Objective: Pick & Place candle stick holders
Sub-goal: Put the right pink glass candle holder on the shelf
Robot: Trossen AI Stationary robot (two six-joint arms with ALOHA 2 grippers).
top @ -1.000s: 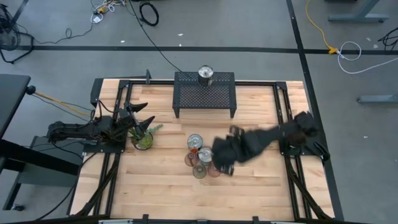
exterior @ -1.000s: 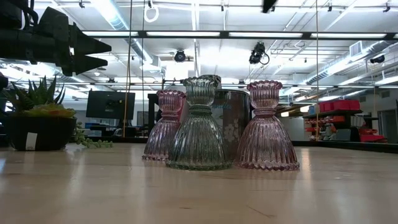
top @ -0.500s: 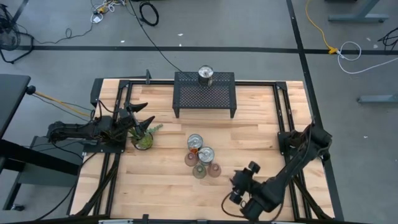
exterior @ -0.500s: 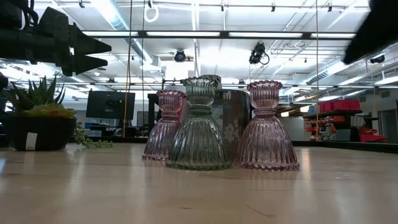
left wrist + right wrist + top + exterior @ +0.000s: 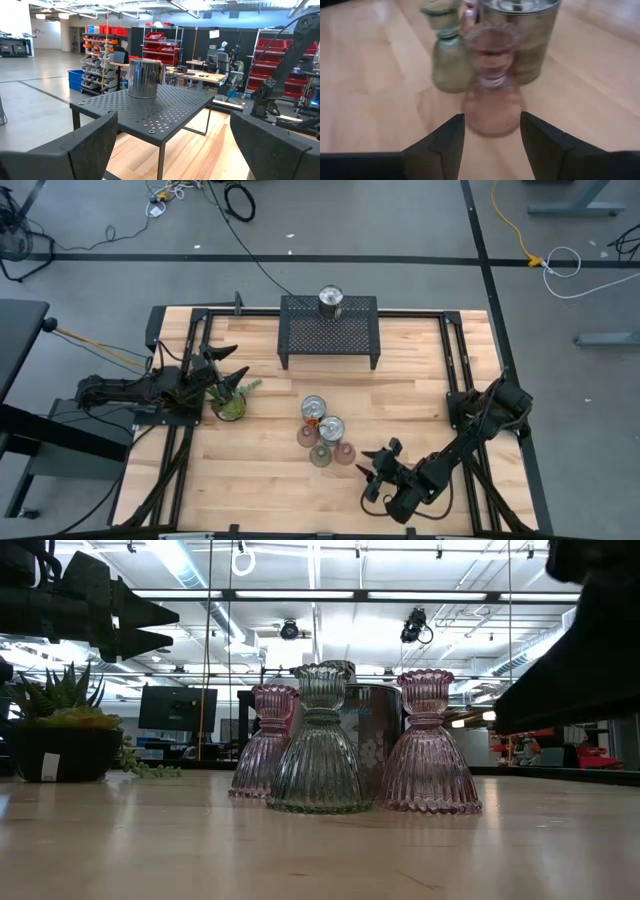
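Observation:
Three glass candle stick holders stand on their flared bases in a tight cluster mid-table: a pink one (image 5: pixel 343 451), an olive one (image 5: pixel 320 454) and a second pink one (image 5: pixel 307 436). Two silver tins (image 5: pixel 331 427) (image 5: pixel 314 408) stand just behind them. A third tin (image 5: pixel 330 301) stands on the black mesh stand (image 5: pixel 330 335). My right gripper (image 5: pixel 368 468) is open and low over the table, to the right of and nearer than the cluster. In its wrist view the near pink holder (image 5: pixel 492 95) stands just ahead of the open fingers. My left gripper (image 5: pixel 228 365) waits open above the potted plant (image 5: pixel 232 404).
The spiky potted plant (image 5: pixel 55 730) stands at the left, under my left gripper (image 5: pixel 120 615). The mesh stand with its tin (image 5: pixel 144 77) is at the table's far middle. Black rails run along the table's left and right sides. Bare wood lies in front of the cluster.
My right arm has swung from just right of the cluster toward the table's near edge and come down low. It has then turned its open fingers toward the near pink holder. Its dark shape has entered the low view at the right. The holders have not moved.

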